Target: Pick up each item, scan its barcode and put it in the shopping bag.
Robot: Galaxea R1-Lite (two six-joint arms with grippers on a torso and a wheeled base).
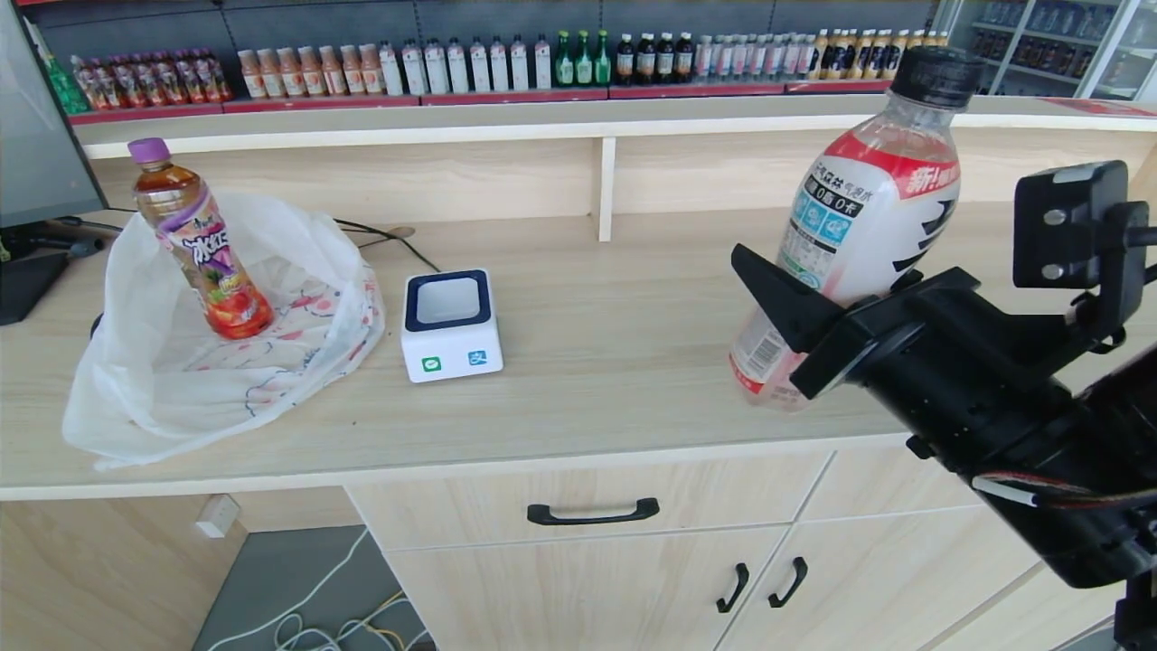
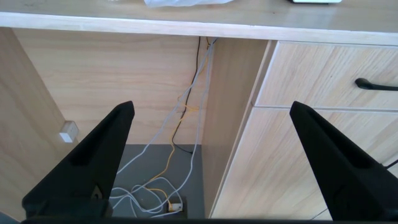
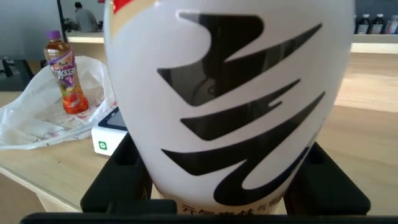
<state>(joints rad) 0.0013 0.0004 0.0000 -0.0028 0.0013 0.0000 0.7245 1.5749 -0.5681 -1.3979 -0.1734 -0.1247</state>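
My right gripper is shut on a clear drink bottle with a white, red and black label and a black cap, held tilted above the right part of the counter. The same bottle sits close between the black fingers in the right wrist view. A white barcode scanner with a dark-rimmed window stands mid-counter. A white plastic shopping bag lies open at the left, with a purple-capped tea bottle leaning in it. My left gripper is open below counter height, facing the cabinet front.
The counter's front edge runs above drawers and cabinet doors with black handles. A monitor stands at the far left. Cables lie on the floor in the open bay. A shelf of bottles lines the back wall.
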